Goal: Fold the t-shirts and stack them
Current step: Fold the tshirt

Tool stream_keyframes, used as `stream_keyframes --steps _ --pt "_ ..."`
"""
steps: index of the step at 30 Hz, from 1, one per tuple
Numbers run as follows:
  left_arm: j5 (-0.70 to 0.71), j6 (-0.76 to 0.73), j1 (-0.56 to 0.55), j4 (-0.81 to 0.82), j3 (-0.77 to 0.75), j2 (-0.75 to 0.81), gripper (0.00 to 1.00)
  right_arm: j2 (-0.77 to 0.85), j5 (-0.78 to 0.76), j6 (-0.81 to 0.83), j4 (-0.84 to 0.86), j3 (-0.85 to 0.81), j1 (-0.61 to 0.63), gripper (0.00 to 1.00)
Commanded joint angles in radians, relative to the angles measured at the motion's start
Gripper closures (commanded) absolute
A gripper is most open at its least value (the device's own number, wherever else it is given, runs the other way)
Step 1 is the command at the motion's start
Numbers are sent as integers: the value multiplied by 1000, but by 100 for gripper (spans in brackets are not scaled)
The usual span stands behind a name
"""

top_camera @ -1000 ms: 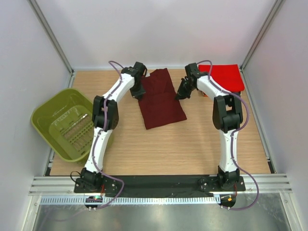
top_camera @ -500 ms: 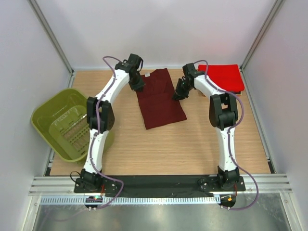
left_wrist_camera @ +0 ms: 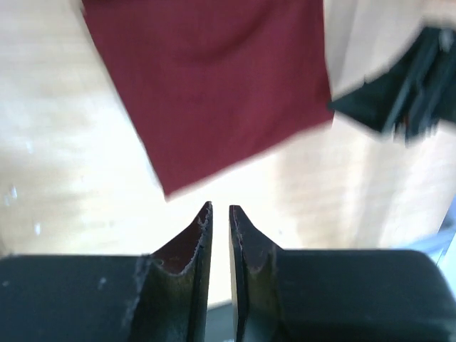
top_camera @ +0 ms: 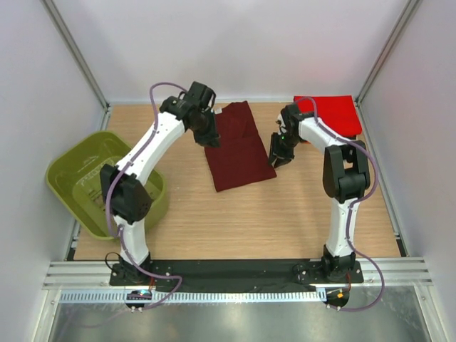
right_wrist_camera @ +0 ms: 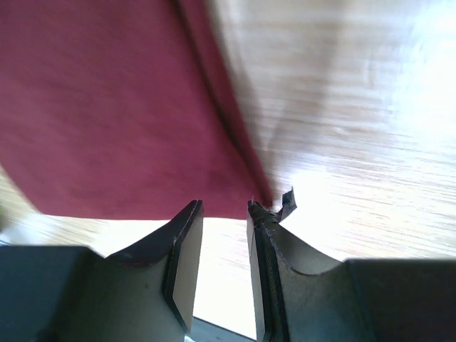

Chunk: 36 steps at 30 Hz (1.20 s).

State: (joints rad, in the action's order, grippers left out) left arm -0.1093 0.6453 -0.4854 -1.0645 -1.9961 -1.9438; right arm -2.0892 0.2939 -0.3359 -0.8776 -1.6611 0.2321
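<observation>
The olive-green basket (top_camera: 64,160) sat at the table's left edge. Its slotted floor was showing, and the left arm's elbow hung over its near right side. The maroon t-shirt (top_camera: 239,149) lay folded into a long rectangle on the wooden table (top_camera: 285,214), toward the far middle. The bright red t-shirt (top_camera: 333,114) lay folded in the far right corner, well apart from it. Bare wood ran from the maroon shirt's near edge to the arm bases.

The left arm reached far forward, with the left gripper (top_camera: 211,139) at the maroon shirt's left edge; its fingers were all but closed, with only a slit between them and no cloth in it. The right gripper (top_camera: 276,158) hung just beside the shirt's near right corner. Its fingers were narrowly parted and held nothing, and the corner touched one fingertip (right_wrist_camera: 265,208).
</observation>
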Motion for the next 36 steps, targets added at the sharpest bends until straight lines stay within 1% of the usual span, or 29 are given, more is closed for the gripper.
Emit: stream_keyframes --steps 1,6,8,9,11,14,15,16,18,19,22,23,25,27,29,31,32,33,36 --pt "-43 -38 -30 -23 103 123 83 34 4 52 2 66 -4 62" --pt "-33 -32 -35 -5 244 242 83 46 16 52 52 145 -4 62" --pt "-10 -33 -35 -2 289 267 82 72 5 40 72 176 -4 74" --pt "-1 -29 -36 -2 331 288 82 84 1 35 92 213 -4 83" --pt "11 -16 -36 5 368 307 82 134 -10 21 114 259 -4 99" --pt "16 17 -36 15 440 347 80 208 -18 -20 167 389 -2 99" --pt "16 25 -39 21 457 356 80 265 -13 -44 202 427 -4 99" --pt "17 37 -44 23 488 364 80 291 -13 -55 215 504 -4 99" --pt "23 50 -59 31 517 387 79 345 -28 -89 244 579 -4 99" --pt "22 60 -68 38 537 393 78 388 -38 -122 249 645 -2 99" --pt "11 77 -117 72 605 408 77 460 -39 -192 278 774 -1 99" --pt "8 92 -131 99 635 410 76 513 -27 -225 291 805 4 99" --pt "7 117 -169 156 667 422 74 563 -32 -256 304 869 10 99" --pt "-10 163 -182 208 736 428 72 624 -33 -281 292 896 10 98" --pt "-44 185 -186 297 787 430 71 656 -39 -285 270 911 10 94" --pt "-43 206 -188 365 845 424 70 696 -42 -281 249 902 12 88" --pt "-43 206 -188 382 856 419 70 705 -44 -279 244 894 10 81" --pt "-41 206 -188 396 873 413 70 713 -47 -269 232 885 10 78" --pt "-41 195 -188 446 892 379 69 689 -81 -229 210 821 12 71"
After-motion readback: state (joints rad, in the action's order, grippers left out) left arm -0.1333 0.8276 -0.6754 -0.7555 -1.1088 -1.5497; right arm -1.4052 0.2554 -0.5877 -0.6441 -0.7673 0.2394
